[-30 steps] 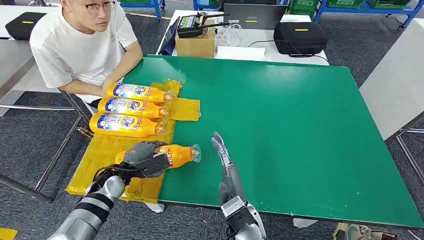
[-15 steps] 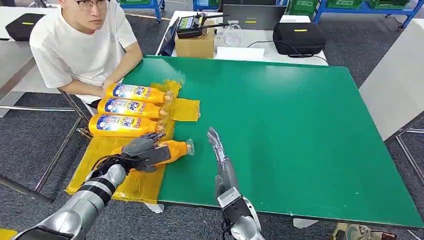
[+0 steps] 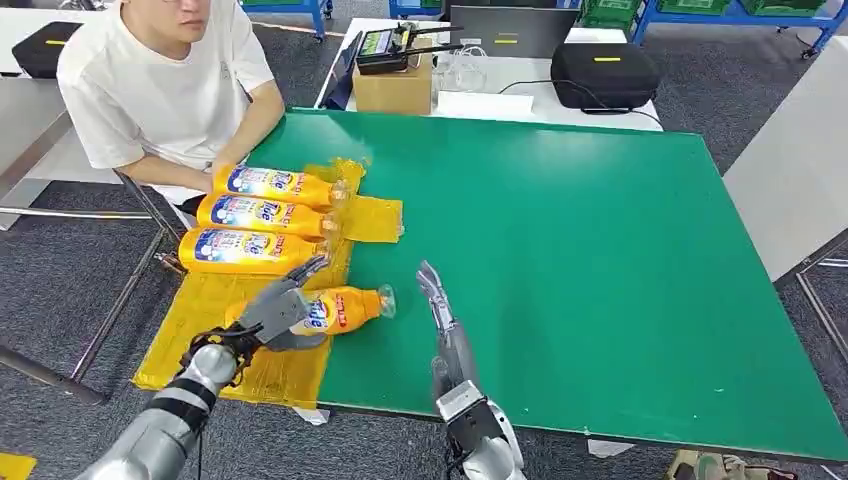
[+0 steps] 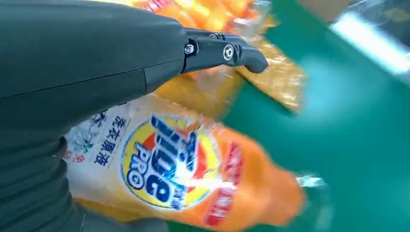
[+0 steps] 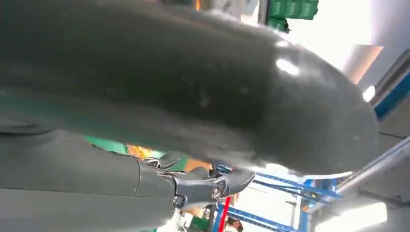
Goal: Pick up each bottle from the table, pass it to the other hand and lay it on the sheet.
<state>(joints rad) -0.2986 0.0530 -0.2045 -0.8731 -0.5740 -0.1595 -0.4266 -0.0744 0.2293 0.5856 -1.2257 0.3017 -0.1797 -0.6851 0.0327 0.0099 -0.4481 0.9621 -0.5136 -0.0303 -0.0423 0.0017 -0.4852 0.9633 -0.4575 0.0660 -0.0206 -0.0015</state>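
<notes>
The left robot hand (image 3: 272, 305) has let go of the fourth bottle (image 3: 340, 309). A second ago its fingers were wrapped over the bottle's body; now they are spread wide and lifted off it, reaching toward the third bottle (image 3: 245, 250), and the label that was covered faces up. The left wrist view shows the same bottle (image 4: 193, 179) lying free beneath the raised fingers (image 4: 225, 52).

The fourth bottle lies on its side across the sheet's (image 3: 215, 310) right edge, body on the yellow plastic, cap out over the green table (image 3: 600, 270). It sits a little further left than a second ago and has hardly shifted in the last half second. The other three bottles lie side by side on the sheet as before, caps to the right.

The right robot hand (image 3: 437, 300) stays stretched flat above the table just right of the cap, holding nothing, fingers straight. The person (image 3: 165, 85) sits where they were.
</notes>
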